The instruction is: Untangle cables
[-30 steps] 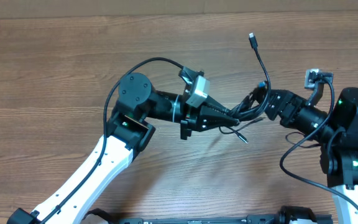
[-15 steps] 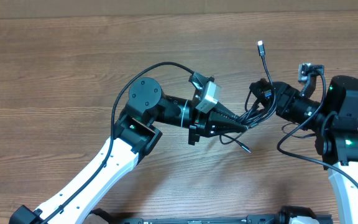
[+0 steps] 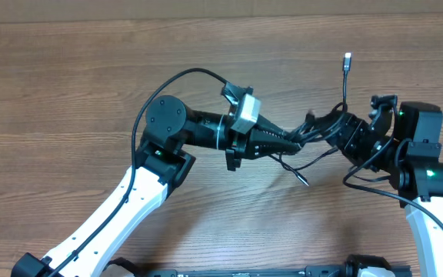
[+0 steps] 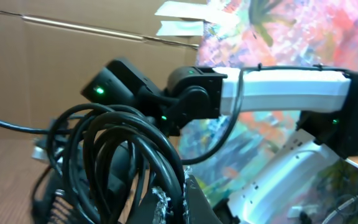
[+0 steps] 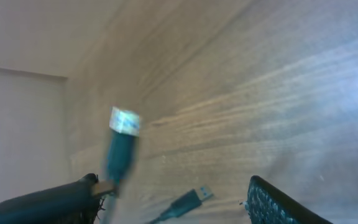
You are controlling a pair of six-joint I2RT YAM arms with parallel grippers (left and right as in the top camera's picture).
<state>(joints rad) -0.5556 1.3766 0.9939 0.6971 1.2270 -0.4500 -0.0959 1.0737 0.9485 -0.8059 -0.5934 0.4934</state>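
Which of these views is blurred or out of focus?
Overhead: sharp and evenly lit, the cables easy to trace. Left wrist: cables fill the near field, slightly soft; background blurred. Right wrist: motion blur smears the silver-tipped plug and the table grain.

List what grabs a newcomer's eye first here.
A knot of black cables sits between the left fingers and right fingers, right of the middle of the table. One silver-tipped plug sticks out toward the far edge; coiled loops fill the left wrist view.
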